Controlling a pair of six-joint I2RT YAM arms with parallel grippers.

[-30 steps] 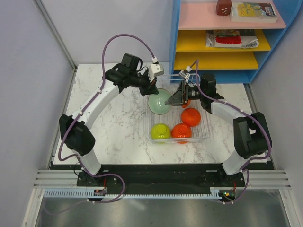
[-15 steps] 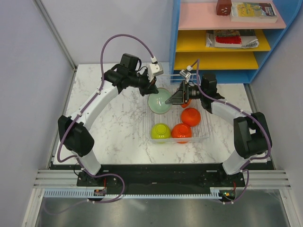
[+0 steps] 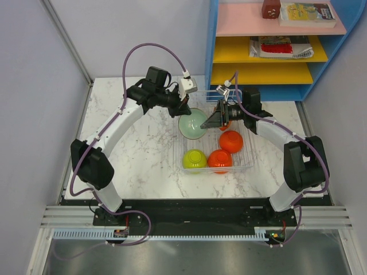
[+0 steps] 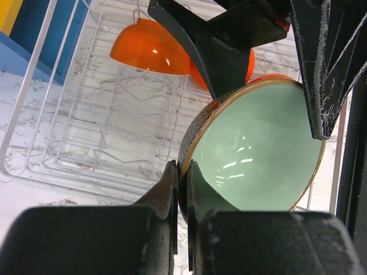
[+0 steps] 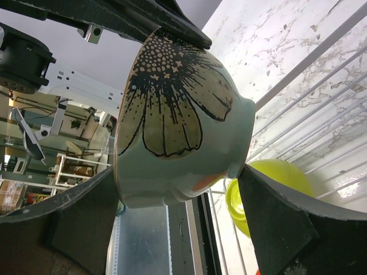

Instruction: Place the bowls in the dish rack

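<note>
The pale sage-green bowl with a black flower pattern hangs on its side over the far left corner of the wire dish rack. My left gripper is shut on its rim. My right gripper straddles the bowl, one finger against the rim and the other against the foot. In the rack lie a yellow-green bowl and two orange-red bowls. A third orange-red bowl is partly hidden behind the right gripper. The white bowl is out of view.
The blue shelf unit with pink and yellow boards, books and a brown box stands behind the rack at the back right. Walls close the table's left and right sides. The rack's bare ribs show under the held bowl.
The sage-green bowl and both grippers have hardly moved. Both stay on the bowl.
</note>
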